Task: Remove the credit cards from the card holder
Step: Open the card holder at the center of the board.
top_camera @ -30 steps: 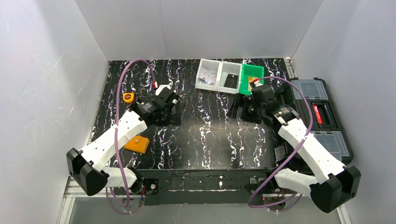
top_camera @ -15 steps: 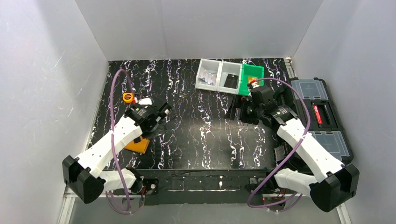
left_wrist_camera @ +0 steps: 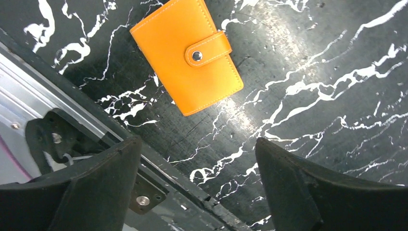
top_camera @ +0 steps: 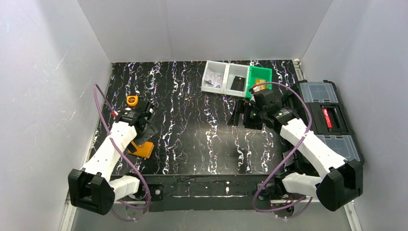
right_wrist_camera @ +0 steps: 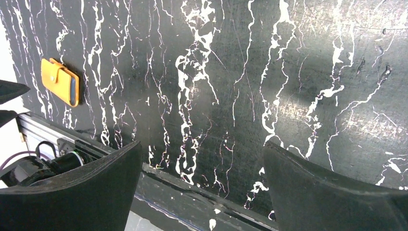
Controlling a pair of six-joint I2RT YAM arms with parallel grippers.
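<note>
Top external view: we saw a black tabletop (top_camera: 202, 139) veined with white, boxed in by plain pale walls (top_camera: 43, 72) on the left, far and right sides, with a metal rail (left_wrist_camera: 19, 89) along its near edge. The orange card holder (top_camera: 143, 149) lay flat and snapped closed near the near left corner. Our left gripper (left_wrist_camera: 196, 144) hovered close by it, jaws spread wide and empty. Our right gripper (right_wrist_camera: 202, 147) hung right of centre, likewise wide apart, holding nothing.
</note>
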